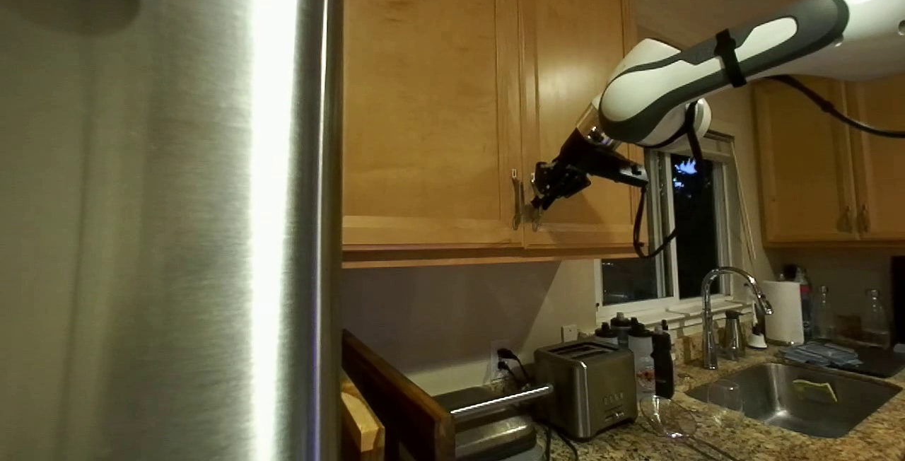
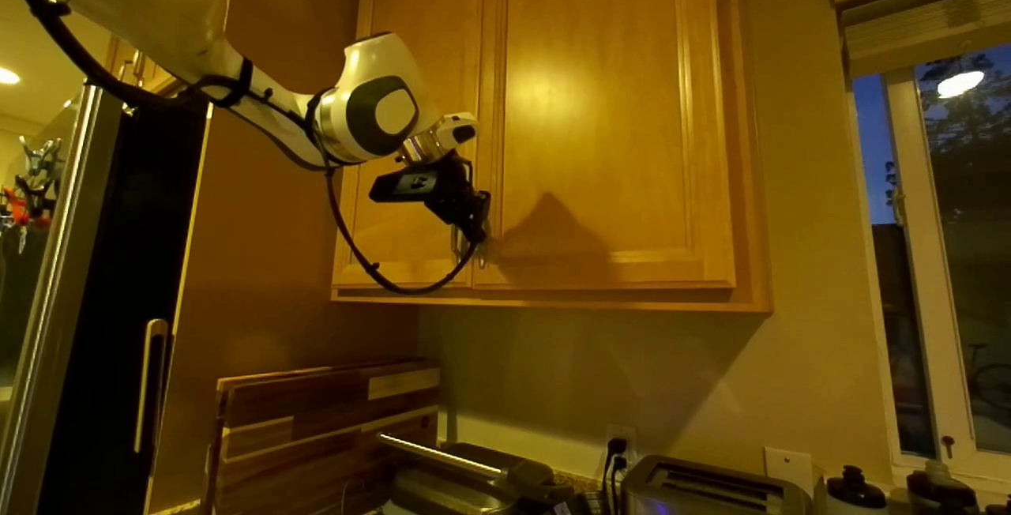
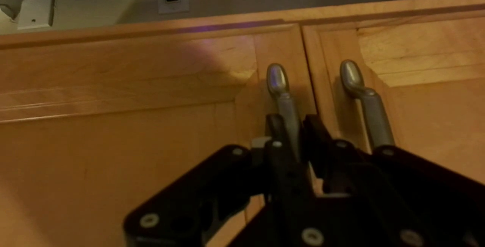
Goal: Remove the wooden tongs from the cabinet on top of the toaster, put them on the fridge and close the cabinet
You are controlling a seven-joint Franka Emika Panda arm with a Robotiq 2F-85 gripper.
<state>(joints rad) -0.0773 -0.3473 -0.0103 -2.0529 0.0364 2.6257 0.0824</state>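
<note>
Cabinet (image 1: 424, 93), down-tilted tool (image 3: 294, 124) around handle (image 3: 288, 107)

Cabinet (image 1: 431, 100) cropped at top, fridge (image 1: 162, 235) cropped, 2 handles (image 3: 287, 107) partly hidden behind hand (image 3: 294, 128)

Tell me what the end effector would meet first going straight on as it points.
Probably the cabinet door: the end effector is closed around its metal handle, with the door behind; remaining depth is unclear.

A kitchen, by its sink (image 1: 795, 415), faucet (image 1: 709, 323), toaster (image 1: 587, 387), fridge (image 1: 170, 206) and cabinet (image 1: 431, 107).
</note>
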